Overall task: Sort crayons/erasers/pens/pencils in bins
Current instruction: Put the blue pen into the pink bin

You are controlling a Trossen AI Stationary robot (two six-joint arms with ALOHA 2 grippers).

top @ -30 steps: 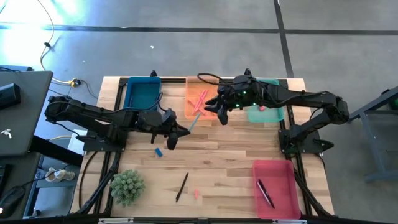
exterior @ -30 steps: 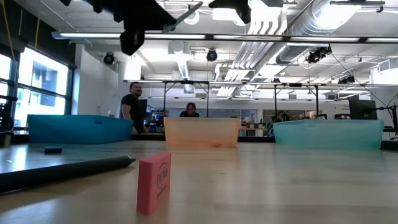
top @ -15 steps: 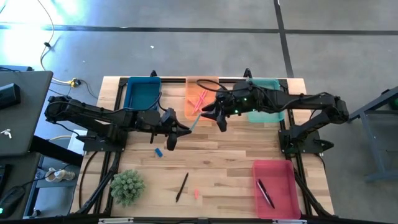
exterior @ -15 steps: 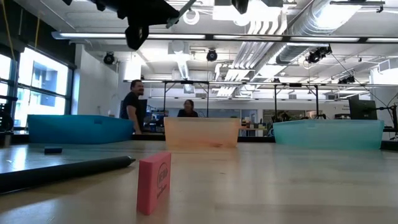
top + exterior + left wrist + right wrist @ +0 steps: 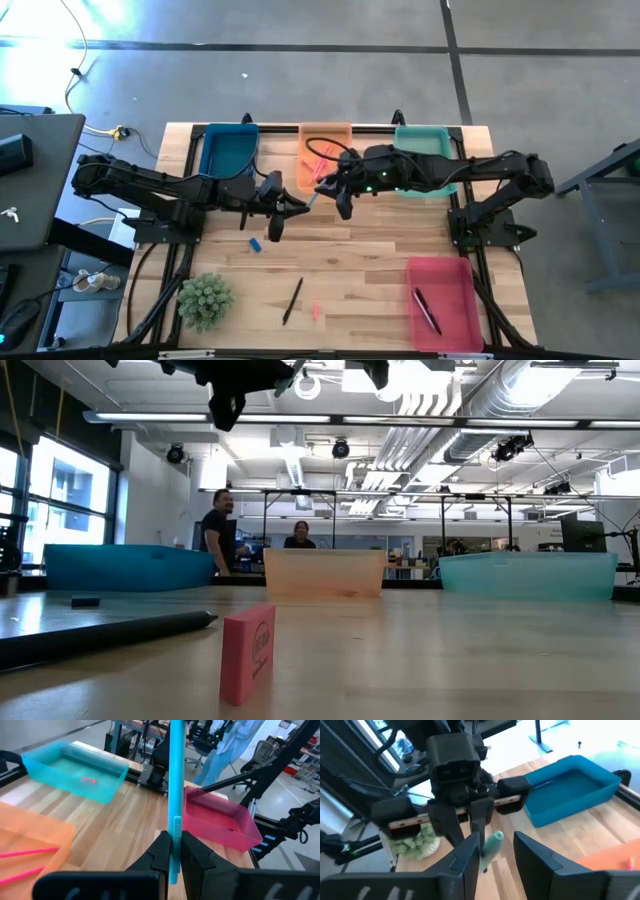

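Note:
My left gripper (image 5: 289, 208) is shut on a light-blue stick (image 5: 308, 198) held above the table's middle. In the left wrist view the stick (image 5: 175, 780) runs out ahead of the fingers. My right gripper (image 5: 337, 193) stands open right in front of it, one finger on each side of the stick's free end (image 5: 494, 840). Four bins sit on the table: blue (image 5: 228, 150), orange (image 5: 322, 150) with pink sticks, teal (image 5: 428, 140), and red-pink (image 5: 445, 300) with a dark pen (image 5: 427, 310). A black pen (image 5: 292, 300), a pink eraser (image 5: 248, 653) and a blue eraser (image 5: 255, 245) lie on the wood. My left gripper pinches the light-blue stick near its back end (image 5: 173, 851) between its two fingers. The fingers come nearly level from the table's left, and the stick runs on along them toward the right gripper. The stick is lifted clear of the table. My right gripper: whether a finger (image 5: 470, 852) touches the stick's tip, I cannot tell.
A small green plant (image 5: 205, 300) stands at the near left corner. A laptop (image 5: 30, 180) sits off the table's left side. People (image 5: 215, 530) stand in the room behind the bins. Bare wood lies between the erasers and the red-pink bin.
My right gripper has moved toward the table's left, away from the teal bin, up to the free end of the stick. My left gripper has risen a little and rolled a little about its own axis, the stick still in it.

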